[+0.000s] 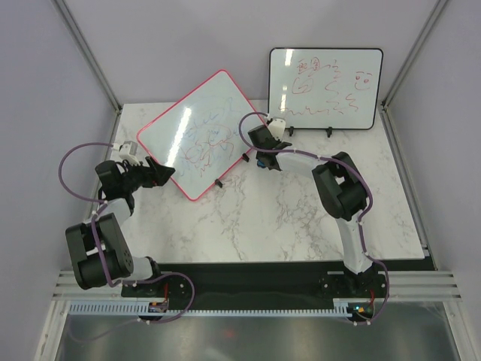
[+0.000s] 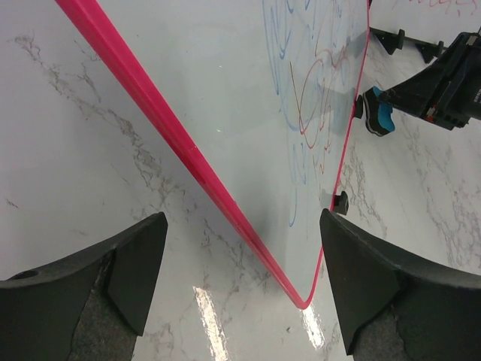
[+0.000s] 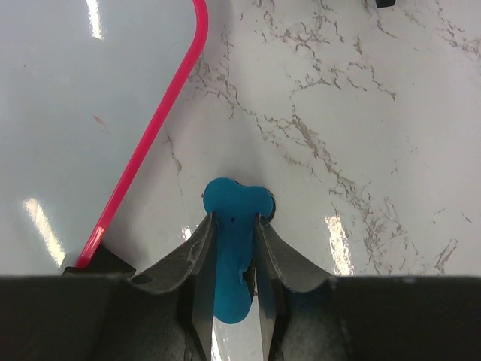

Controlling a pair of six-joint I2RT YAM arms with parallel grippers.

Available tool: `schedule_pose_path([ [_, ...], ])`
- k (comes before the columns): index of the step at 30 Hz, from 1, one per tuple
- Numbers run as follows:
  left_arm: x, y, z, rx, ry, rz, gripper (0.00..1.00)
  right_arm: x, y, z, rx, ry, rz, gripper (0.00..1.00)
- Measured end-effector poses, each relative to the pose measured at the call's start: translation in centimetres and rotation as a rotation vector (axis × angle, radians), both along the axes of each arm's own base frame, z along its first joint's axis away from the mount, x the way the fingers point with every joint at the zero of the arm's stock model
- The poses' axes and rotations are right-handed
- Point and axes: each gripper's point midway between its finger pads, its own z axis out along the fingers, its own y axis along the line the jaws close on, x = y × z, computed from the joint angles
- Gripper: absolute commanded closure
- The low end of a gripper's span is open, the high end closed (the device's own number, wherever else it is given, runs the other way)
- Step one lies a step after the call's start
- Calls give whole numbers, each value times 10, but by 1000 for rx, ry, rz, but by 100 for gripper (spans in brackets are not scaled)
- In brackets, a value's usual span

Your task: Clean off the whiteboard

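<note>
My right claw (image 3: 234, 226) is clenched on a blue eraser (image 3: 233, 197), its tip over bare counter (image 3: 361, 135) — the whiteboard (image 3: 75, 98), pink-framed and scribbled blue and red, sits just to its left. My left claw (image 2: 240, 226) gapes, released, with the board's corner ahead between its fingers and one black foot (image 2: 340, 201) further ahead. Beyond my right claw stands a black-framed board (image 1: 325, 89) with red writing.

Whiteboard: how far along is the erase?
Done: nothing wiped; blue and red scribbles sit mid-whiteboard. In hand: right jaws shut on the blue eraser, beside the board's edge. Left jaws open by its corner. Still to do: all the wiping.
</note>
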Motion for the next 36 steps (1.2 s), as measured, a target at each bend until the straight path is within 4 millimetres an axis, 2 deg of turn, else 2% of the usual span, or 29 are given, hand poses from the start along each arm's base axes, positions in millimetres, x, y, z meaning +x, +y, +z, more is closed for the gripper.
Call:
schedule_pose_path([
  [2,0,0,-1,-1,2,-1,10,0,0,0,0,-1,2,59],
  [3,1,0,-2,-2,3,0,11,0,0,0,1,-1,5,49],
  [5,2,0,-3,-5,7,-1,11,-1,1,-2,5,5,14,44],
  [8,3,0,-4,-12,11,-1,11,-6,1,-7,0,28,26,42],
  [11,2,-2,-3,-21,11,-11,11,-9,0,-11,-3,40,30,48],
  [15,2,-2,-2,-24,8,-16,11,-9,0,-11,-4,42,28,65],
  [20,2,-3,-1,-23,5,-17,12,-9,-2,-11,-8,38,22,81],
  [21,2,-3,-2,-24,6,-18,13,-9,-2,-11,-11,37,21,89],
  [23,2,-3,-2,-25,8,-19,17,-9,-4,-10,-22,35,24,99],
  [27,6,-2,-2,-26,8,-20,29,-15,-10,-4,-59,28,56,100],
  [29,9,-1,-1,-27,2,-24,34,-20,-12,6,-61,3,93,100],
  [31,12,-2,1,-32,-15,-37,44,-23,-10,22,-45,-43,155,100],
  [35,15,-6,3,-55,-41,-69,65,-17,17,65,36,-184,310,100],
  [36,16,-7,3,-62,-42,-76,66,-12,26,77,62,-231,350,100],
])
